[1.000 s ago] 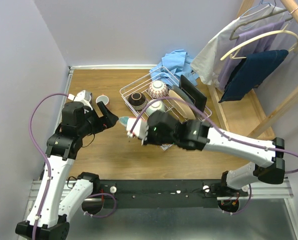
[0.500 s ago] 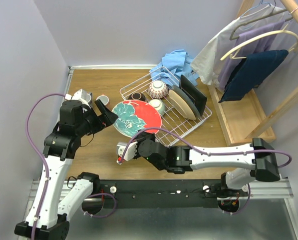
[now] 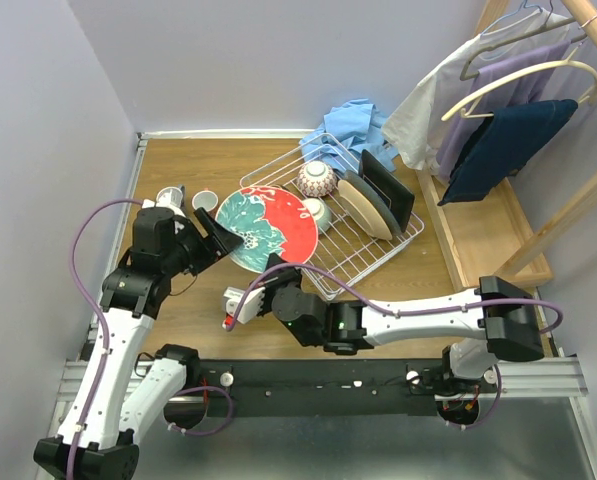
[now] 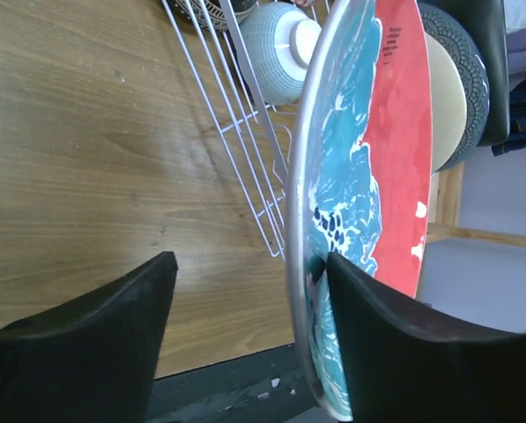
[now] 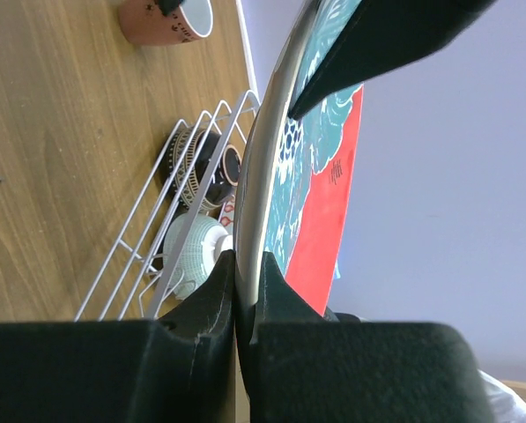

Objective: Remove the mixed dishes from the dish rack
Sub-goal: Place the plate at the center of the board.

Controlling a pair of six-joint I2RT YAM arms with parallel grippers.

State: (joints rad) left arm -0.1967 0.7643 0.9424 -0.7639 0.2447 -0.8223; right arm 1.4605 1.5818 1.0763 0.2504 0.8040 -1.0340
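A round plate in red and teal hangs tilted over the table, left of the white wire dish rack. My right gripper is shut on its lower rim. My left gripper stands open astride the plate's left rim. One of its fingers touches the painted face and the other is well apart. In the rack are a patterned bowl, a pale green bowl, upright round plates and a black square plate.
A grey cup and a pinkish cup sit on the table at the far left. A brown bowl lies at the rack's left end. Blue cloth is heaped behind the rack. A wooden clothes rack stands at the right.
My right wrist has turned and tilted the plate's face partly up. My left gripper has come in around the plate's left rim, its jaws a little narrower.
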